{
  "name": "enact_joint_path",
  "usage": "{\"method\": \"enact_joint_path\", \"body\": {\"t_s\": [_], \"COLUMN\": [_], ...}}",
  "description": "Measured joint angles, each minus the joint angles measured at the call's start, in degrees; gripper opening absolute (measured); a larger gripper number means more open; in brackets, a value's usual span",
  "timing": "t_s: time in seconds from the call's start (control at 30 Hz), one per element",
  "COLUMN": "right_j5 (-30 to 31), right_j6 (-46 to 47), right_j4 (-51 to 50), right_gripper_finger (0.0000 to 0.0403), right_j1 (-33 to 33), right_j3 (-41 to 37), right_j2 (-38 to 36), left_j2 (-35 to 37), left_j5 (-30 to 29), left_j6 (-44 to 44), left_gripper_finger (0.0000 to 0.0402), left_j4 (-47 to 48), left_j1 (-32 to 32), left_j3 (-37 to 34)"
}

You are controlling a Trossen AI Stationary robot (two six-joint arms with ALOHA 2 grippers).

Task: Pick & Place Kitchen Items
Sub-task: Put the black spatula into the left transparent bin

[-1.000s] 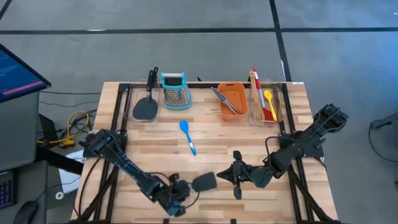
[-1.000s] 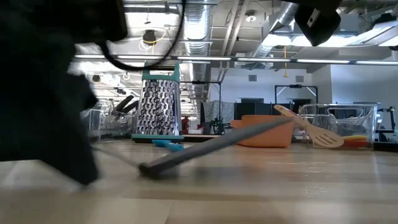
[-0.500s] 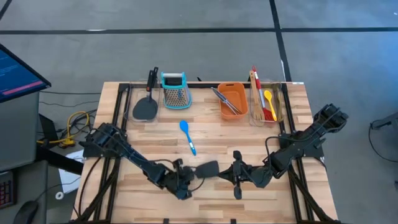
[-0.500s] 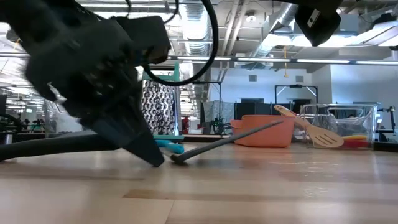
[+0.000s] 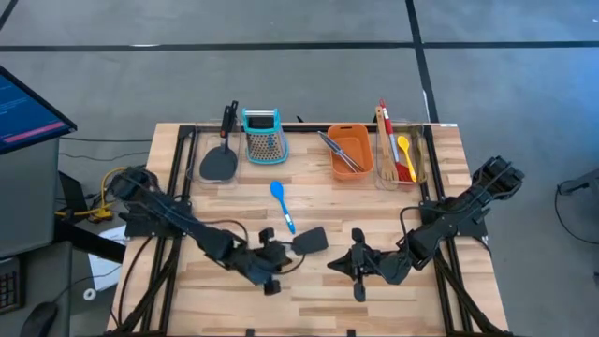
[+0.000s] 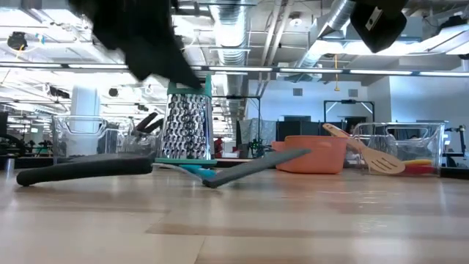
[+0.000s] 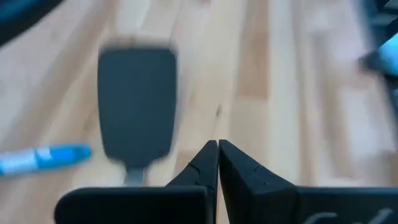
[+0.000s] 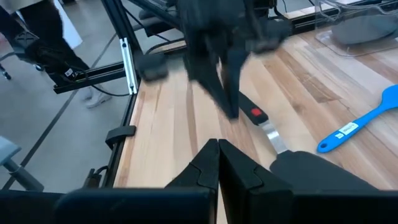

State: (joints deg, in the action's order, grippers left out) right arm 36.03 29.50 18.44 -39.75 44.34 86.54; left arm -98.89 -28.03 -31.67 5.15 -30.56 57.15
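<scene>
A black spatula lies on the table's near middle, with its handle flat on the wood and its blade slanting up. My left gripper is shut and hovers above the handle, touching nothing. In the left wrist view its tips stand beside the blade. My right gripper is shut and empty just right of the spatula; it also shows in the right wrist view. A blue spoon lies flat farther back.
Along the far edge stand a clear bin with a black spatula, a teal-topped grater, an orange tub with silver tongs, and a clear bin with a wooden turner and red and yellow spoons.
My left gripper has gone from the table's near edge toward the far edge and has risen off the table. The black spatula has slid toward the far edge with it. Its handle, hidden behind my gripper a second ago, now lies flat on the wood.
</scene>
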Motion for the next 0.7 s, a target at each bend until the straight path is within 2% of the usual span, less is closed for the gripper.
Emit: {"method": "enact_joint_path", "body": {"t_s": [0.13,0.3,0.7], "right_j5": [0.00,0.00,0.00], "right_j6": [0.11,0.12,-1.15], "right_j4": [-0.01,0.05,-1.57], "right_gripper_finger": [0.0000,0.0000,0.0000], "right_j1": [-0.04,-0.04,0.12], "right_j3": [0.00,0.00,0.00], "right_j2": [0.00,0.00,0.02], "left_j2": [6.70,13.76,23.43], "left_j5": [-0.87,3.50,3.94], "left_j6": [5.98,12.25,8.45], "left_gripper_finger": [0.0001,0.0001,0.0003], "left_j4": [-0.10,0.14,-1.44], "left_j1": [0.15,0.87,0.47], "left_j3": [-0.80,-5.16,-16.30]}}
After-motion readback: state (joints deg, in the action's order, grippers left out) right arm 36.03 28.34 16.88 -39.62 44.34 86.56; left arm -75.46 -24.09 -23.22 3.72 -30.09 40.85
